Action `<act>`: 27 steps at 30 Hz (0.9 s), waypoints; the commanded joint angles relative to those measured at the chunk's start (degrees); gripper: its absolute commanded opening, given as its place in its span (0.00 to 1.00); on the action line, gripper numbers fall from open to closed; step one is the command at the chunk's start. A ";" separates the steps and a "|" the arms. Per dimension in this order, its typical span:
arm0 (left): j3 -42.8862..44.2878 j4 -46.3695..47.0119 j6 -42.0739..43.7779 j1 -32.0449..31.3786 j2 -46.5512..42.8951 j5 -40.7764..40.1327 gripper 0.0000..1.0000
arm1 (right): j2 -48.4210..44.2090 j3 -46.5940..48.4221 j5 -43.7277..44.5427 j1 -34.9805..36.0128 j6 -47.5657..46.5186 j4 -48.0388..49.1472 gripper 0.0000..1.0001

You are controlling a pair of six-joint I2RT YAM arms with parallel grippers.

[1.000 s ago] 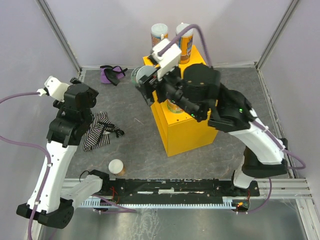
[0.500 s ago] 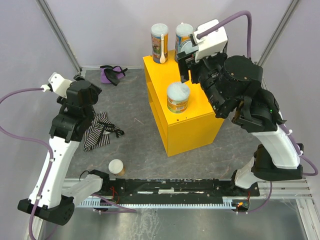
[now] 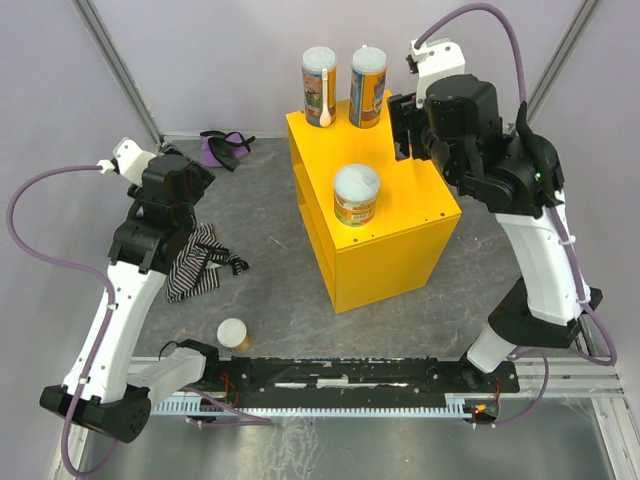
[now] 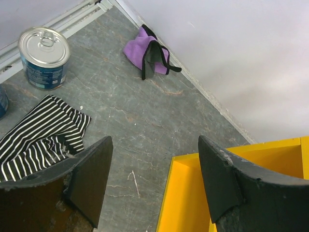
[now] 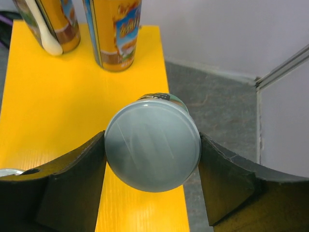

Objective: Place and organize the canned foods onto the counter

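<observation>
I have the yellow counter [image 3: 400, 220] under my right gripper [image 5: 152, 137], fingers clamped on a pale-lidded can [image 5: 149, 150] — two tall tubes [image 5: 113, 29] stand beyond the fingertips. My left gripper [image 4: 154, 164] hangs over the floor, fingers apart — striped cloth [image 4: 38, 130] beside one finger, blue tin [image 4: 44, 57] farther out.

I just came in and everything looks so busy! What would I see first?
The big yellow counter in the middle jumps out first, with two tall tubes at its back and a short can nearer the front. Then the right gripper, which holds a grey-lidded can over the counter's edge near the tubes.
</observation>
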 commanded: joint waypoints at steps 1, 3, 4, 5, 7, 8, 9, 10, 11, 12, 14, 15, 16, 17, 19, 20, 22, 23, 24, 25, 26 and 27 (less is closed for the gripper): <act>-0.82 3.85 2.46 0.57 -0.18 1.84 0.78 | 0.10 -0.65 -11.66 -3.82 7.27 -4.03 0.03; -1.34 4.40 2.70 0.56 -0.33 2.26 0.78 | 0.78 -0.48 -13.51 -4.91 8.30 -5.98 0.04; -1.64 4.75 2.80 0.56 -0.43 2.35 0.78 | 1.20 -0.08 -14.38 -5.38 8.96 -7.14 0.04; -1.89 4.93 2.89 0.58 -0.44 2.42 0.78 | 1.59 0.29 -15.26 -5.91 9.41 -8.24 0.04; -2.11 5.10 2.78 0.65 -0.29 2.32 0.78 | 2.03 0.73 -17.90 -7.01 10.73 -9.94 0.04; -2.27 5.17 2.57 0.61 -0.20 2.36 0.78 | 2.17 0.89 -18.97 -7.49 11.22 -10.70 0.04; -2.45 5.28 2.29 0.72 -0.18 2.48 0.78 | 2.45 1.30 -19.71 -7.76 11.60 -11.82 0.05; -2.75 5.36 2.11 0.78 -0.23 2.61 0.78 | 2.75 2.00 -20.24 -7.97 11.95 -13.02 0.05; -2.94 5.71 2.00 0.82 -0.31 2.83 0.78 | 3.09 2.54 -20.86 -8.34 12.22 -14.31 0.05; -3.13 5.84 1.83 0.82 -0.38 3.02 0.78 | 3.33 3.96 -21.38 -8.64 12.45 -15.58 0.05; -3.50 6.28 1.48 0.85 -0.51 3.25 0.78 | 3.40 4.90 -22.38 -9.05 12.87 -17.03 0.06; -3.73 6.64 1.35 0.97 -0.55 3.61 0.78 | 3.37 4.85 -23.04 -9.52 12.99 -17.49 0.07; -3.86 6.89 1.23 0.99 -0.49 3.88 0.78 | 3.51 4.83 -23.96 -10.10 13.14 -17.99 0.09; -3.93 7.02 1.04 1.00 -0.39 4.20 0.78 | 3.71 4.86 -24.81 -10.62 13.24 -18.43 0.12; -4.13 7.27 0.82 1.08 -0.26 4.31 0.78 | 4.04 4.75 -25.90 -11.14 13.24 -18.85 0.19; -4.23 7.35 0.80 1.09 -0.27 4.32 0.78 | 4.19 4.67 -26.05 -11.27 13.24 -18.86 0.25; -4.52 7.59 0.72 1.13 -0.34 5.61 0.78 | 4.42 3.98 -26.66 -11.72 13.21 -18.40 0.35; -4.69 7.66 0.71 1.17 -0.43 5.93 0.78 | 4.42 3.45 -27.04 -12.05 13.11 -17.93 0.41; -4.76 7.75 0.75 1.23 -0.52 6.12 0.78 | 4.44 2.56 -27.39 -12.33 13.10 -17.44 0.48; -4.85 7.76 0.79 1.26 -0.53 6.34 0.79 | 4.43 1.29 -27.73 -12.60 13.07 -16.87 0.50; -4.86 7.79 0.86 1.37 -0.53 6.56 0.79 | 4.42 0.82 -27.86 -12.82 13.03 -16.39 0.51; -4.82 7.69 0.99 1.45 -0.61 6.81 0.79 | 4.36 0.41 -27.82 -12.97 12.96 -15.90 0.51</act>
